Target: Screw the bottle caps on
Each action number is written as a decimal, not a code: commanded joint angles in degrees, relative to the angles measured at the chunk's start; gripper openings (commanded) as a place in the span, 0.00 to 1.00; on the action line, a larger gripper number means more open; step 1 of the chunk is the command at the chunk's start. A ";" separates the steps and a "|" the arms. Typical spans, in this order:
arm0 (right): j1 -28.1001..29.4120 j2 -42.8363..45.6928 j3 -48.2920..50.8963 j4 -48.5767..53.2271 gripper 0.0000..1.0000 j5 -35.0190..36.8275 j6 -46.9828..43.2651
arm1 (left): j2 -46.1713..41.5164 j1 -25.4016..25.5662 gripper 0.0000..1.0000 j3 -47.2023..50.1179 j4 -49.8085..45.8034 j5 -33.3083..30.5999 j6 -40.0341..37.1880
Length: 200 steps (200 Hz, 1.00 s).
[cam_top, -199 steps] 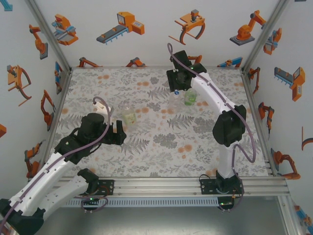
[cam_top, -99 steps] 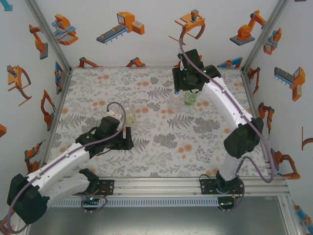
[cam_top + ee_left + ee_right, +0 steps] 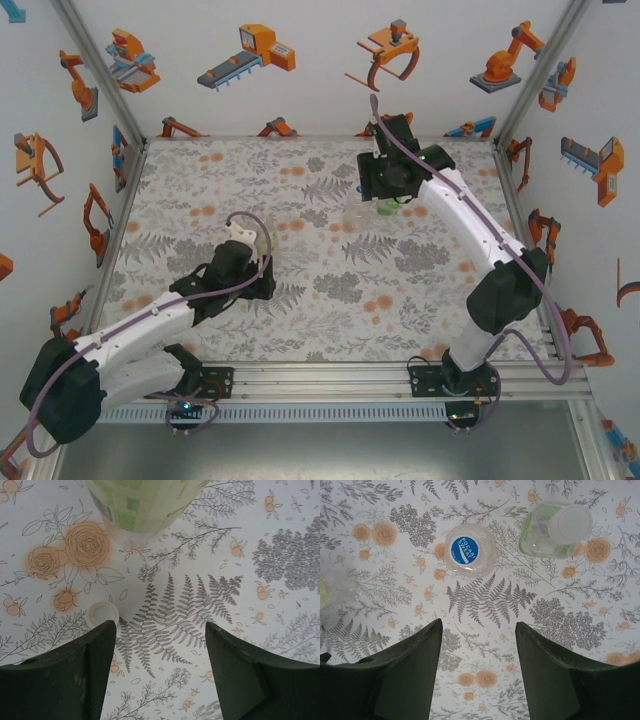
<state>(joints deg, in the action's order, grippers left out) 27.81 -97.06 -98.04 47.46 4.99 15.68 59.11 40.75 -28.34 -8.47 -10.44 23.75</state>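
In the left wrist view a small whitish bottle cap (image 3: 103, 614) lies loose on the cloth, just beyond my left finger's tip. The yellowish bottle (image 3: 145, 500) stands beyond it. My left gripper (image 3: 160, 627) is open, with only cloth between its fingers. From above, it (image 3: 262, 283) sits low, just in front of that bottle (image 3: 262, 238). My right gripper (image 3: 478, 625) hangs open and empty over the far bottles. The colourless bottle (image 3: 469, 550) wears a blue-labelled cap and the green bottle (image 3: 555, 530) a white one. Seen from above, the right gripper (image 3: 383, 190) partly hides them.
A flower-and-fern cloth (image 3: 330, 290) covers the table. Printed white walls close it in at the back and both sides, with metal corner posts (image 3: 105, 70). An aluminium rail (image 3: 330, 378) with both arm bases runs along the near edge.
My left arm has come down and slightly right, near the yellowish bottle, and its jaws have narrowed. My right arm has shifted slightly right, over the two far bottles.
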 commanded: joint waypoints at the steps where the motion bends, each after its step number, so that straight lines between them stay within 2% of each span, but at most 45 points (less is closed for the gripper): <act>1: -0.34 2.04 1.00 -0.46 0.57 0.04 1.08 | -0.49 -0.13 0.67 1.98 4.22 -2.12 1.36; 73: -0.31 2.36 2.14 -0.40 0.57 -0.60 1.24 | 2.44 -0.63 0.67 5.05 9.93 -1.10 0.35; 132: -0.36 2.58 3.26 -0.17 0.57 -0.84 1.02 | 3.46 -1.13 0.67 5.95 9.55 -1.16 0.78; 180: -0.34 3.23 4.24 -0.10 0.57 -1.00 1.04 | 6.04 -1.10 0.67 6.78 9.61 1.44 3.15; 200: -0.39 3.63 4.45 -0.16 0.57 -1.04 1.11 | 5.55 0.11 0.67 6.64 9.12 1.37 3.24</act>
<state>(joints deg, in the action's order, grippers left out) 27.81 -96.31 -94.02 47.13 4.03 16.08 64.55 40.01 -22.37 1.37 -10.31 25.41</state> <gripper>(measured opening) 0.565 0.672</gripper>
